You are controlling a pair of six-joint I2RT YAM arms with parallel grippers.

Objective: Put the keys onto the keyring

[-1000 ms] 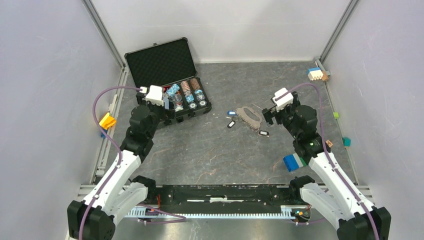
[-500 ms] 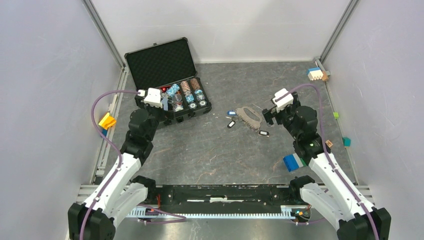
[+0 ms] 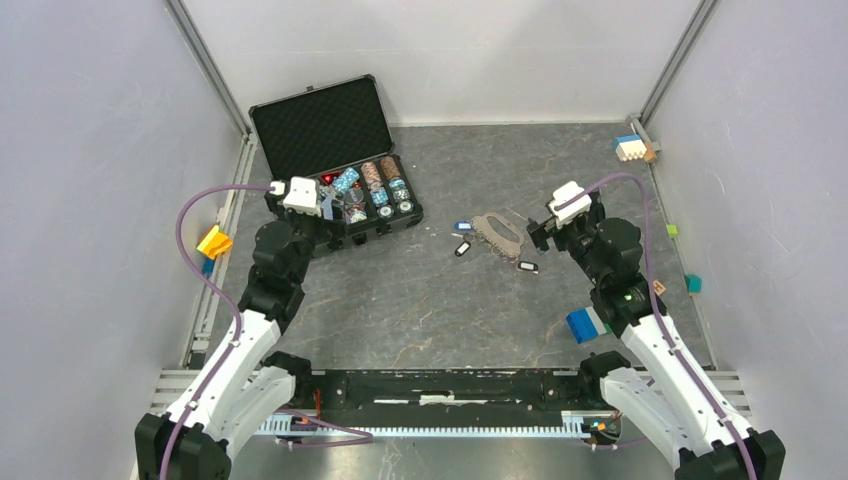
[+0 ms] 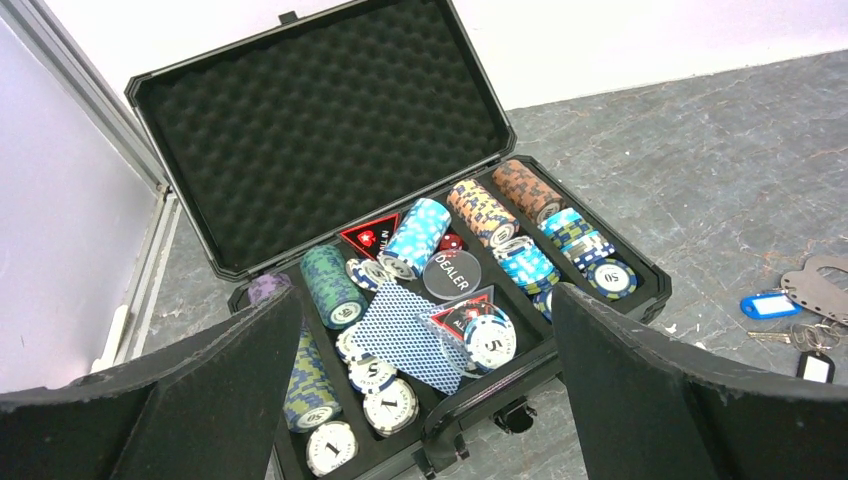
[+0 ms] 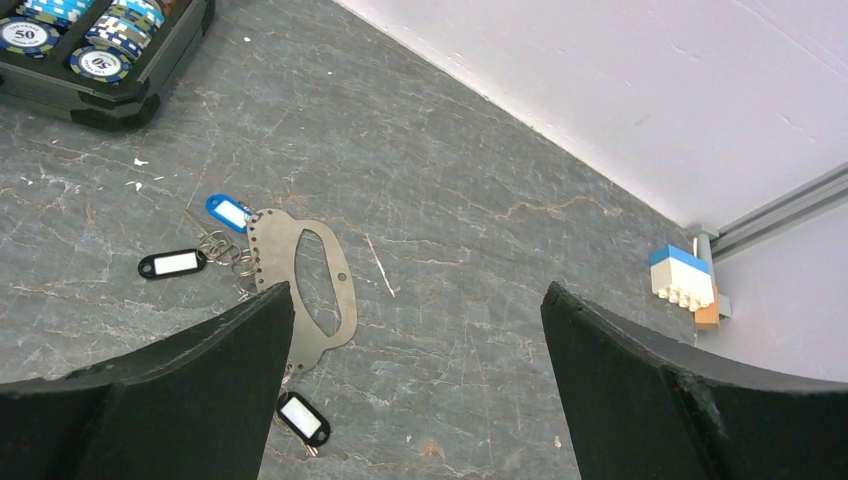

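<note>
A flat metal keyring plate [image 3: 497, 235] lies on the grey table right of centre. Three small keys lie around it: a blue-tagged key [image 3: 461, 225], a black-and-white tagged key [image 3: 462, 249] and another black-and-white tagged key [image 3: 527, 266]. The right wrist view shows the plate [image 5: 318, 300], the blue tag [image 5: 229, 212] and both black tags [image 5: 172, 263] [image 5: 301, 418]. My right gripper [image 3: 538, 232] [image 5: 416, 290] is open and empty, just right of the plate. My left gripper [image 3: 326, 207] [image 4: 422, 295] is open and empty over the chip case.
An open black case [image 3: 322, 125] of poker chips and cards stands at the back left, also seen from the left wrist [image 4: 320, 110]. A blue block [image 3: 583, 325] lies by the right arm. Toy bricks [image 3: 632, 148] sit in the back right corner. A yellow piece [image 3: 214, 241] lies at the left rail.
Both arms shifted only slightly: the left wrist drew back to the left, the right wrist moved a little right and nearer. The keys and plate have not moved.
</note>
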